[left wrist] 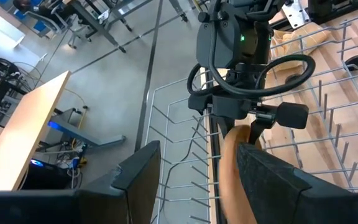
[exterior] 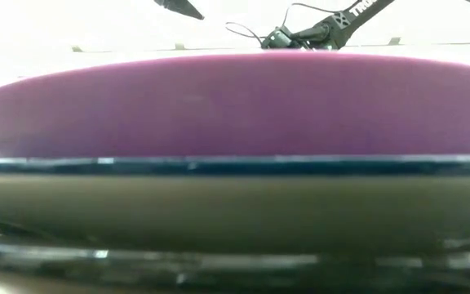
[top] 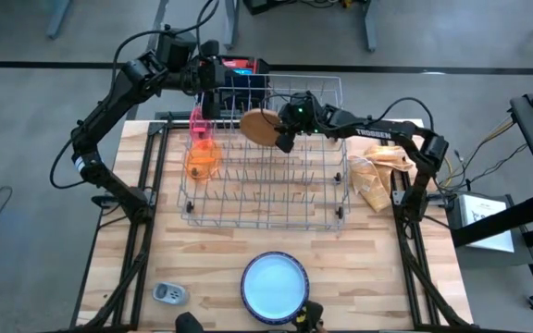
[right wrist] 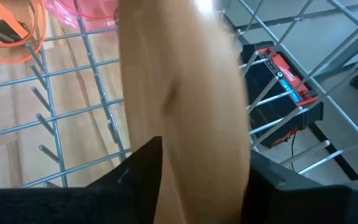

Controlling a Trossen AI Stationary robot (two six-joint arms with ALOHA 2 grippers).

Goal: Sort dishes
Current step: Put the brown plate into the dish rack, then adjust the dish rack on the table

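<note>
At the near edge of the bench [top: 202,264] lies a stack of plates [top: 275,286], its top one pale inside a dark blue rim; the low view sits right against this stack and shows a purple plate [exterior: 235,106] above a dark rim. Just beside the stack, toward the left arm's side, rests a small grey-white device [top: 168,293]. Farther back stands the wire rack [top: 266,199]. In its far corner on the left arm's side an orange cup [top: 202,159] and a pink cup [top: 200,123] sit among the tines, the pink one behind the orange. At the rack's far rail a brown plate [top: 259,126] stands on edge between the tines. The right gripper [top: 283,132] is at this plate, its 2 fingers [right wrist: 135,171] on either side of the rim; whether they grip or have let go I cannot tell. The left gripper [top: 218,74] hovers beyond the rack's far edge, its fingers [left wrist: 138,174] half open and holding nothing. Crumpled paper bags [top: 378,176] lie beside the rack on the right arm's side.
</note>
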